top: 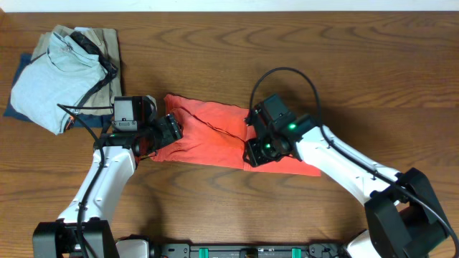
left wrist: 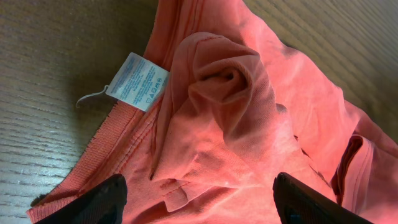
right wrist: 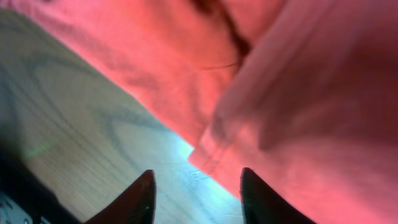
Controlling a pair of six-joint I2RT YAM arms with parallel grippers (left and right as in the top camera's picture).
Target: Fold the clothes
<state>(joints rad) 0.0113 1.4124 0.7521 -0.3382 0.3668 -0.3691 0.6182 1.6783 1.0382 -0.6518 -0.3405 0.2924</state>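
The coral-red T-shirt [top: 215, 132] lies bunched in a strip across the middle of the table. Its lettering is hidden. My left gripper [top: 172, 131] is at the shirt's left end. In the left wrist view its jaws [left wrist: 199, 202] are open wide over rumpled cloth [left wrist: 236, 118], with the collar and a white care label [left wrist: 138, 81] just ahead. My right gripper [top: 257, 152] is at the shirt's front edge right of centre. In the right wrist view its jaws [right wrist: 196, 196] are open over bare wood, with a hem corner [right wrist: 211, 155] between the tips.
A folded light blue shirt [top: 54, 86] lies on a tan garment [top: 100, 39] at the back left corner. Black cables [top: 283, 75] loop above the right arm. The wooden table [top: 215, 208] extends front and right.
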